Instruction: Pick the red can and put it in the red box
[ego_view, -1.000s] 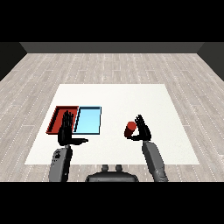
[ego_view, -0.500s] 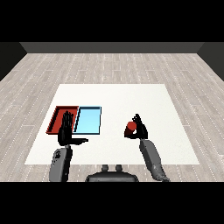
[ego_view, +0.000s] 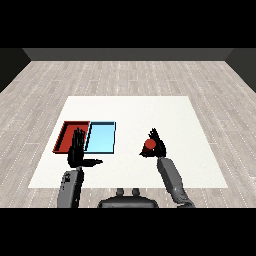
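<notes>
Grasp step, by my read: right black hand still open beside small red cylindrical can at table's 4 o'clock, well apart from flat red tray at 9 o'clock; next needs grip, lift & carry leftward past light blue tray; left hand fingers straight, idle.

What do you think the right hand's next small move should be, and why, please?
Probably close the fingers round the can, then carry it leftward toward the red tray. The right hand is still open beside it, right of the blue tray, and the red tray lies beyond that, at the far left.
</notes>
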